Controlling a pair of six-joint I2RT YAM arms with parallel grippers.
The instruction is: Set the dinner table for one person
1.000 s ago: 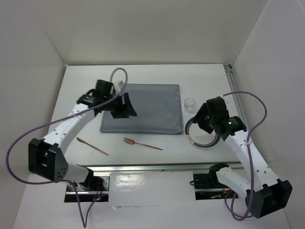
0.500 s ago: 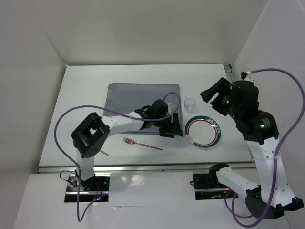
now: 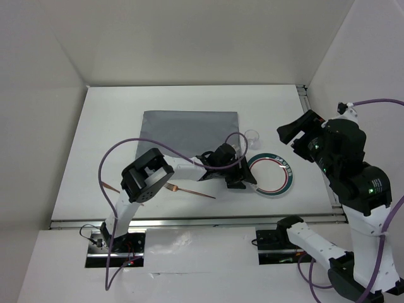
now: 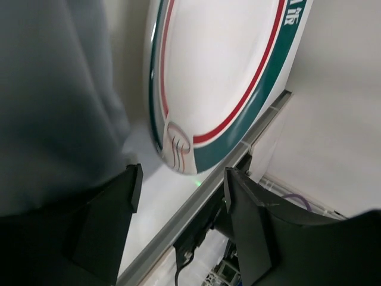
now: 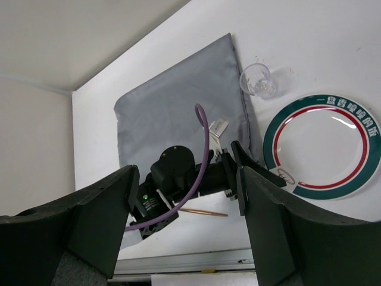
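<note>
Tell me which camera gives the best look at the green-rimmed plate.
The right wrist view: nearly the whole plate shows, with its green rim, red ring and lettering. The top external view shows the plate smaller, its left edge hidden behind the left gripper. The left wrist view shows only a close-up part of the plate.

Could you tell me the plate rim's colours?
Teal-green band, red line on plate; right wrist view.

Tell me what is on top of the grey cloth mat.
Nothing lies on the visible part of the grey rectangular cloth mat. The open left claw and its arm hang over the near right corner, hiding that patch.
</note>
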